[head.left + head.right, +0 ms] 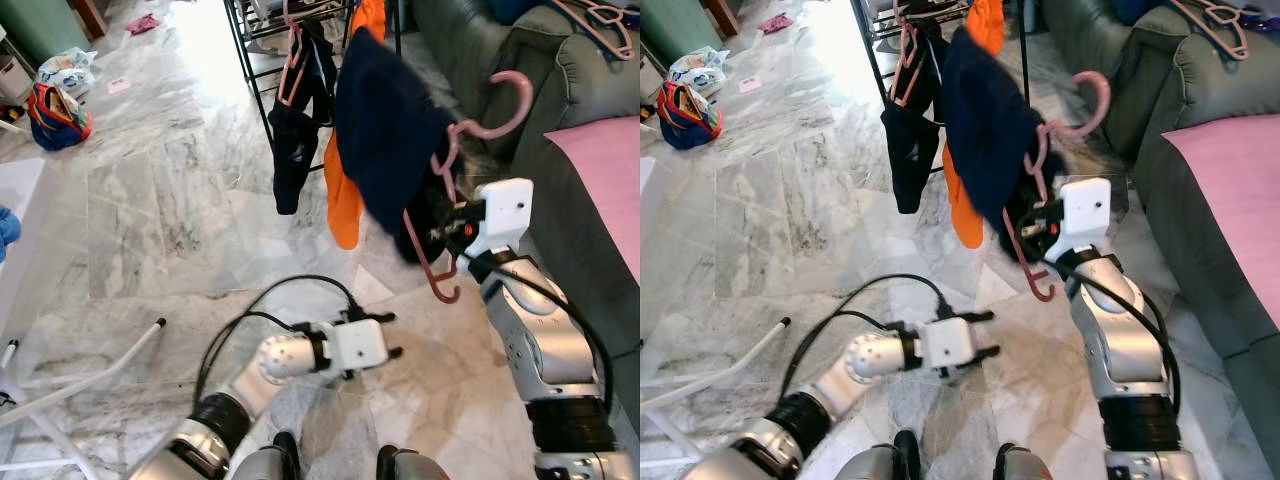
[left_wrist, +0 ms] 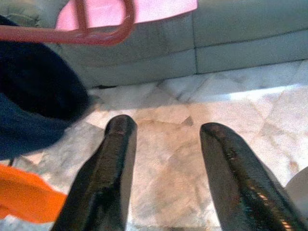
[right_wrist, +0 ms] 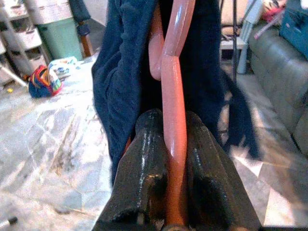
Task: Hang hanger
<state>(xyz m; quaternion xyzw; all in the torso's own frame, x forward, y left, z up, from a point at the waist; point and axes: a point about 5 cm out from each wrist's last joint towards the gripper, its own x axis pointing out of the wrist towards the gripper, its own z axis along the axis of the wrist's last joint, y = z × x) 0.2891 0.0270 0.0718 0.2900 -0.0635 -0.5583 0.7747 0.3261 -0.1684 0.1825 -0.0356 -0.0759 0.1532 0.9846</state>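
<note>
Item, far left: a white pole (image 1: 95,375) lying on the marble floor (image 1: 150,200), its near end cut off at the frame edge; beyond it a multicoloured bag (image 1: 55,115), detail hard to make out. Item, lower centre: left tool (image 1: 385,335), arm bent across the robot's front at low height, fingers (image 2: 110,168) spread apart and grasping nothing, pointed toward the base of the sofa; bare floor lies between them. Item, upper centre: black drying rack (image 1: 245,60), top cut off by the frame, carrying a dark garment (image 1: 295,140) on a pink hanger and an orange garment (image 1: 342,200) partly hidden behind the held cloth. Item, centre right: pink hanger (image 1: 470,130), raised just beside the rack and not yet on it, hook free and pointing up and right, draped with a navy garment (image 1: 385,140) that hides most of its frame. Item: right tool (image 3: 175,159), arm raised with elbow bent, fingers clenched on the hanger's bar. Item, right edge: grey-green sofa (image 1: 570,100) close beside the right arm, bearing a pink cloth (image 1: 605,180) and spare hangers (image 1: 600,20), cut off at the frame.
</note>
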